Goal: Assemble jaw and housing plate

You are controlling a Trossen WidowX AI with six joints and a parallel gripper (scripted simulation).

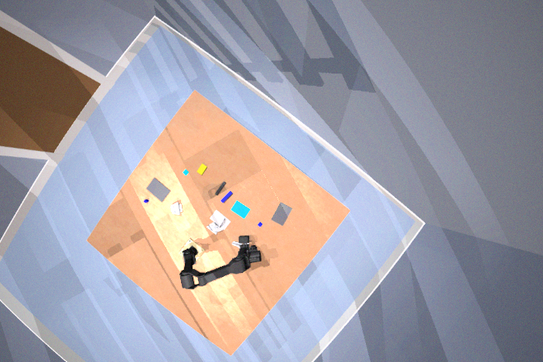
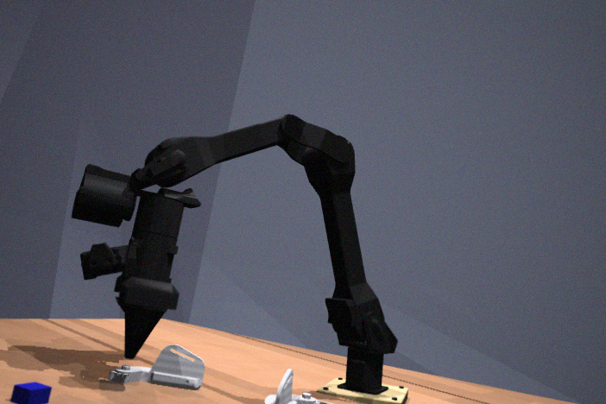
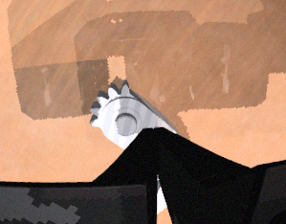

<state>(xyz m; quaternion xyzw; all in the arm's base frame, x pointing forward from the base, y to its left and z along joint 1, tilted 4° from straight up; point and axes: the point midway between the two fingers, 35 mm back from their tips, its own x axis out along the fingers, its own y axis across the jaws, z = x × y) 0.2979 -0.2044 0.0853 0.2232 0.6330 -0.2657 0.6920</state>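
A loose white jaw (image 1: 236,244) (image 2: 177,364) (image 3: 119,106) lies on the table, apart from the other white parts. Its toothed end with a round boss shows in the wrist view; its slotted plate stands up in the exterior view. My gripper (image 2: 129,356) (image 3: 153,138) is shut and empty, pointing down, its tips just above the jaw and covering its middle in the wrist view. A larger white assembly (image 1: 219,217) lies nearer the table's middle, and a smaller white part (image 1: 176,208) lies further left. The pins, the mounted jaw and the housing plate cannot be told apart.
A small blue block (image 1: 260,223) (image 2: 31,394) lies near the gripper. A cyan block (image 1: 240,209), a blue bar (image 1: 227,196), a dark bar (image 1: 220,188) and a yellow block (image 1: 202,169) lie beyond the assembly. Grey plates (image 1: 281,213) (image 1: 158,189) lie at either side.
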